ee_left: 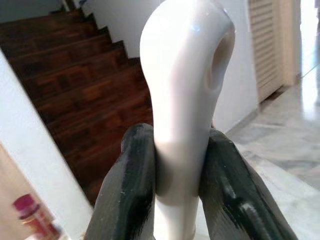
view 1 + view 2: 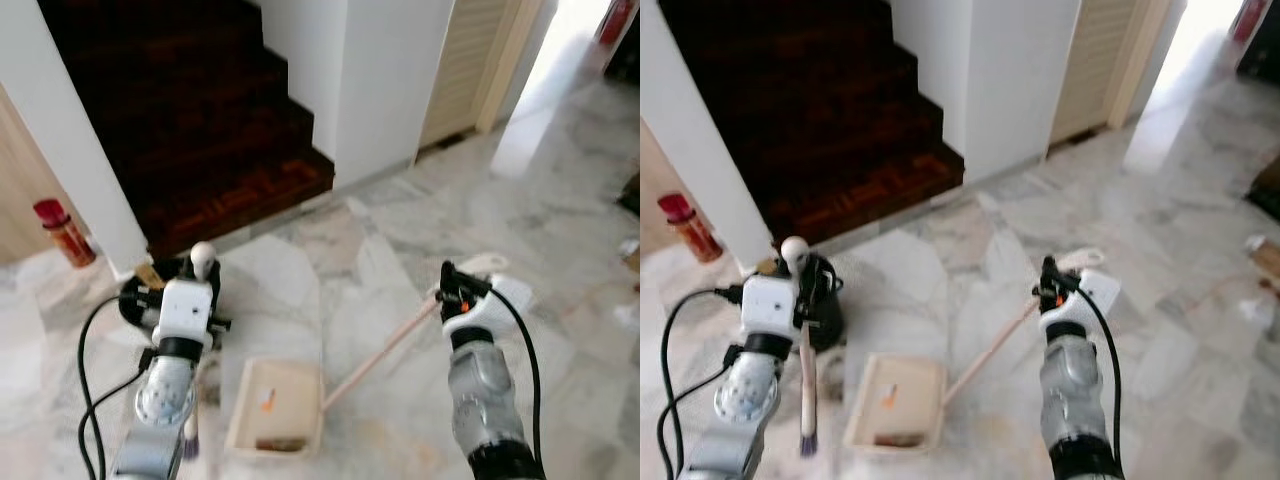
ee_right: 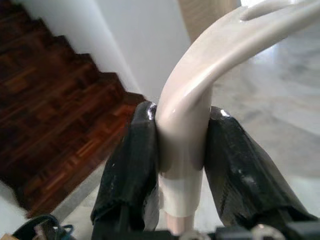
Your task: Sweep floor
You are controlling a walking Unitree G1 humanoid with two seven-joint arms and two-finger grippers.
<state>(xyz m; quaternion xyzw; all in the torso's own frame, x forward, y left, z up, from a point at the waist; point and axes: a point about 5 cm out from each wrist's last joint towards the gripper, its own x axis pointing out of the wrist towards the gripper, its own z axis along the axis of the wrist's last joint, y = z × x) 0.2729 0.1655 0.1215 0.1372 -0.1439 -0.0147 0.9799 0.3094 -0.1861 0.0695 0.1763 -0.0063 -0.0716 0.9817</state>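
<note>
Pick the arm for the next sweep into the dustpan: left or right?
Left. Its gripper is shut on the broom handle, bristles just left of the dustpan. The right gripper is shut on the dustpan handle, best holding it steady.

home hallway — wooden stairs (image 2: 190,120), marble floor (image 2: 560,200)

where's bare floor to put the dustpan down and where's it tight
Bare marble lies ahead of the dustpan, between the stair foot and the louvred door, and right of the right tool toward the bright doorway. Crowded: left, by the black object, cables and red can.
</note>
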